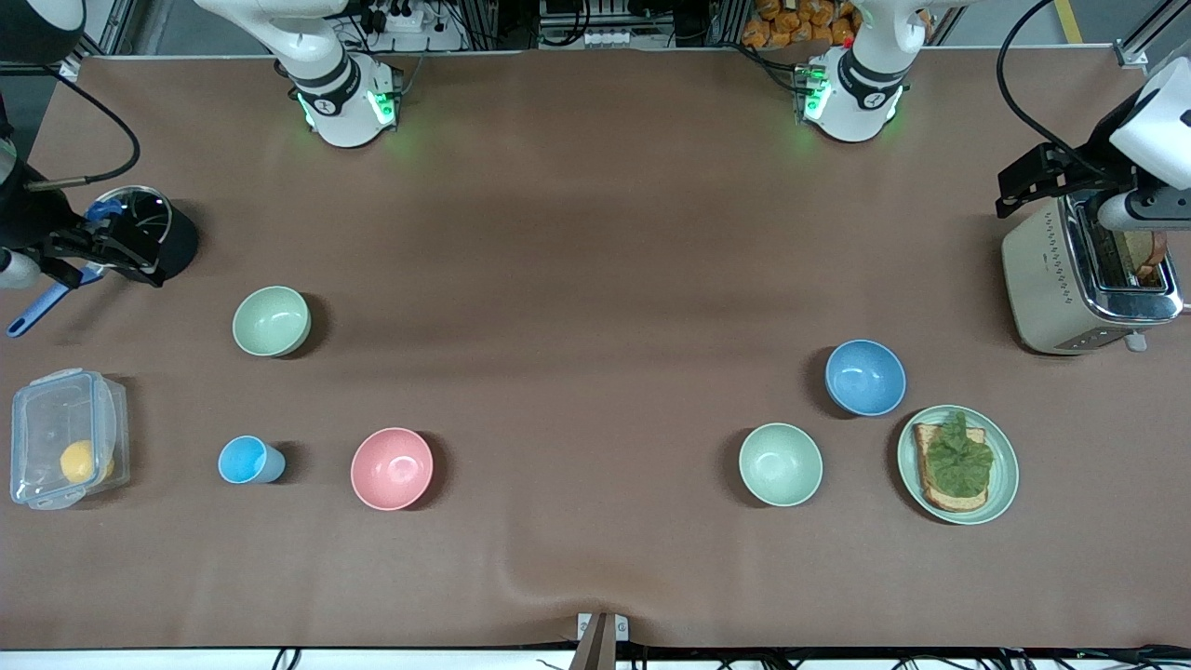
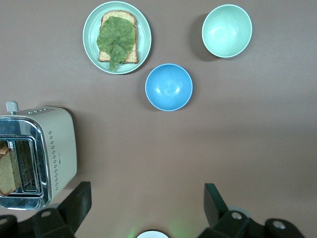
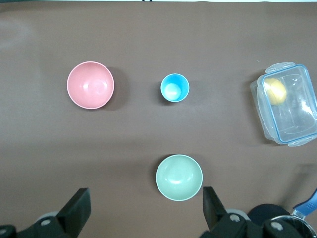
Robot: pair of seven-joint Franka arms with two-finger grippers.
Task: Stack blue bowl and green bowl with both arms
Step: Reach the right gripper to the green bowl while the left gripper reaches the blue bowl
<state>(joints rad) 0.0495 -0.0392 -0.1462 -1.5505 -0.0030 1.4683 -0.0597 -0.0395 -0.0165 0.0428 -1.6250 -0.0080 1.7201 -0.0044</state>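
I see the blue bowl (image 1: 865,377) beside the toast plate (image 1: 1003,465) and pale bowl (image 1: 780,463); the green bowl (image 1: 271,321) sits near the right arm's table end. Left gripper (image 1: 1023,186) over the toaster (image 1: 1051,279) and right gripper (image 1: 102,256) over the black pot (image 1: 177,237) both gape, empty.

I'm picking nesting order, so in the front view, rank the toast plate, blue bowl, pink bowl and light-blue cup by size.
Largest to smallest as they look in the front view:
1. Mint-green toast plate
2. Blue bowl and pink bowl: they look about alike, so no ranking between them
3. Light-blue cup
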